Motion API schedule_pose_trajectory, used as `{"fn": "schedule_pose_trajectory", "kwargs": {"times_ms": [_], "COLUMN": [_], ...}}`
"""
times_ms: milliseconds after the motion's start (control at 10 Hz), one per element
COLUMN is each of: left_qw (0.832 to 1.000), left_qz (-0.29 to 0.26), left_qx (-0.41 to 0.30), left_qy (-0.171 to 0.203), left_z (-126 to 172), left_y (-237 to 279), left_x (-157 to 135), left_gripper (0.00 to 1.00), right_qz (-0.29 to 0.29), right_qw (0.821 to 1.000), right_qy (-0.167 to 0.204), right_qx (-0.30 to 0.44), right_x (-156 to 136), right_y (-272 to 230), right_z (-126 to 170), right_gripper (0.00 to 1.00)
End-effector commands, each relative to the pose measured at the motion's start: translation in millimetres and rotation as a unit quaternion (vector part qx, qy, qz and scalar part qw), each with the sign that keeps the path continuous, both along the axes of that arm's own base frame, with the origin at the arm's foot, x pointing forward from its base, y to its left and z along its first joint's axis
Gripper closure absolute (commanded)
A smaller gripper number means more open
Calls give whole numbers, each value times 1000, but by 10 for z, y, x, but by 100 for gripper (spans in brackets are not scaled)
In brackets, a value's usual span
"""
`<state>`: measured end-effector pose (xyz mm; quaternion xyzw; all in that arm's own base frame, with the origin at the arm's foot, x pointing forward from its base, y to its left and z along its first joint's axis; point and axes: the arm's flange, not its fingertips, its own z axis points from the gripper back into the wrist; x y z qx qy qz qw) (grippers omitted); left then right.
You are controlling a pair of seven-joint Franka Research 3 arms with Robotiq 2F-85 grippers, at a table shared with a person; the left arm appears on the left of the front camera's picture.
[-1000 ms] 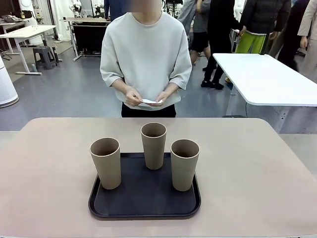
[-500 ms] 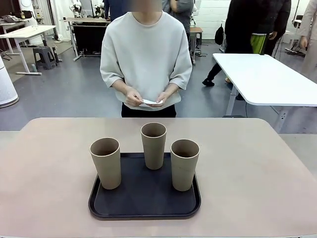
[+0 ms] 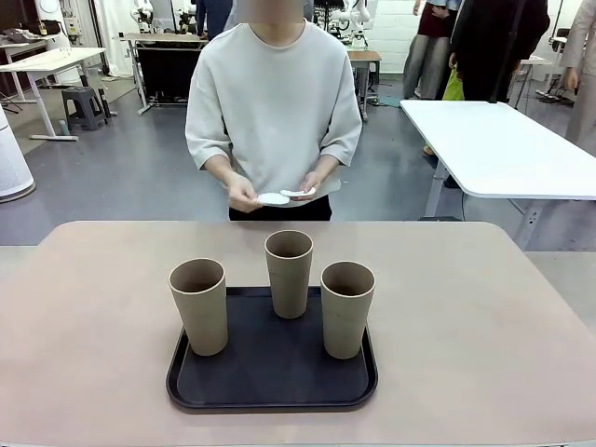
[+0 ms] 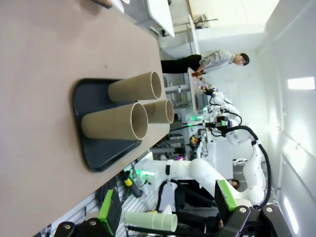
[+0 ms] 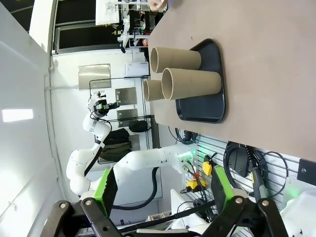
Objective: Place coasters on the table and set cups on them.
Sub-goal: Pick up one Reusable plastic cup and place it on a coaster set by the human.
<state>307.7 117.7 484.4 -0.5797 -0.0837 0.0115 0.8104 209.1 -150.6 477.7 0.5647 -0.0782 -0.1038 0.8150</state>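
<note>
The coasters [image 3: 274, 198] sit partly under the person's fingers [image 3: 250, 196], and their number and edges are too small to tell (at least two white discs show). In the left wrist view a hand [image 4: 104, 2] is cut off by the top edge.

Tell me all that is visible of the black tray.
The black tray is rectangular with rounded corners and a low raised rim, matte, perhaps plastic. It lies flat on the beige table, near the robot's edge, midway across. Three tan cups stand upright on it: one at its far side, two nearer at left and right.
</note>
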Motion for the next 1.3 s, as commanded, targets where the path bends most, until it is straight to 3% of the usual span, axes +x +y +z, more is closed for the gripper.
{"fn": "schedule_pose_trajectory", "kwargs": {"times_ms": [0,1200], "left_qw": [1000,1000], "left_qz": [1,1], "left_qx": [-2,-2], "left_qy": [-2,-2], "left_z": [2,2], "left_y": [6,6], "left_x": [-8,-8], "left_gripper": [0,0], "right_qz": [-1,-1], "right_qw": [1000,1000], "right_qy": [-5,-5], "right_qx": [3,3], "right_x": [13,13], "right_y": [-5,-5], "right_z": [7,7], "right_gripper": [0,0]}}
